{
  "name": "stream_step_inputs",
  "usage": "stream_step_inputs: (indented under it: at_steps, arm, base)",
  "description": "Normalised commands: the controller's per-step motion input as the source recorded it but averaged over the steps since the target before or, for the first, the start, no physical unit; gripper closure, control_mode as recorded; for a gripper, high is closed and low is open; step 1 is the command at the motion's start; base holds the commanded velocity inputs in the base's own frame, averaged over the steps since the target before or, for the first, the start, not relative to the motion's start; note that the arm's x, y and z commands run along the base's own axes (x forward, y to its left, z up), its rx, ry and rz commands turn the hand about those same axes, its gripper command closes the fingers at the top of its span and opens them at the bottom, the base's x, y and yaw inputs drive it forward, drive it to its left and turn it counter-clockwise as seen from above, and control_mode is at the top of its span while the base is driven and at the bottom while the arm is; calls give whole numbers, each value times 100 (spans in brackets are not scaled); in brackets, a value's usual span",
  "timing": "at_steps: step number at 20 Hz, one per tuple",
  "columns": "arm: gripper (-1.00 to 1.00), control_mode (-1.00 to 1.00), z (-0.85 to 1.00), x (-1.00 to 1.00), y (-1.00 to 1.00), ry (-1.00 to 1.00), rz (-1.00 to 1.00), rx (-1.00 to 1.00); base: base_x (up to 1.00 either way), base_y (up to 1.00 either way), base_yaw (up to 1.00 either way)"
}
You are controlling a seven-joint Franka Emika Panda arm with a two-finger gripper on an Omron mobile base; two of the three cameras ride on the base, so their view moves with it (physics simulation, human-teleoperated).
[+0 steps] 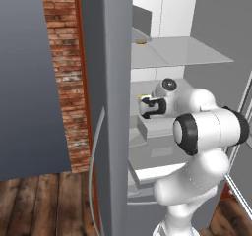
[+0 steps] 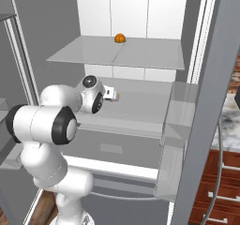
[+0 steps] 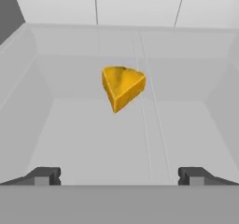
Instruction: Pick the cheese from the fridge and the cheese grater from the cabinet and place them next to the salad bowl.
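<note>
Pale grey shelves line the open fridge [image 2: 140, 55], its door with the long curved handle [image 1: 96, 166] swung out at the left of the left base view. On a middle shelf [image 3: 93, 139] lies the cheese [image 3: 122, 87], a yellow-orange wedge. Facing it, the claw [image 3: 119, 175] stands wide, its fingertips [image 3: 44, 175] well apart and short of the wedge.

White arm [image 1: 206, 132] reaching into open fridge [image 1: 115, 107], beside brick wall [image 1: 66, 82].
</note>
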Motion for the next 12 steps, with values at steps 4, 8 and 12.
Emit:
stream_step_inputs:
  at_steps: [4, 8, 12]
  arm:
    - [-100, -100, -13, 50, 1, 0, -1, 0]
    - [-100, -100, -18, 52, 0, 0, -4, 0]
    - [-100, -100, -15, 46, 0, 0, -3, 0]
  base:
    - [0, 0, 0]
    - [0, 0, 0]
    - [0, 0, 0]
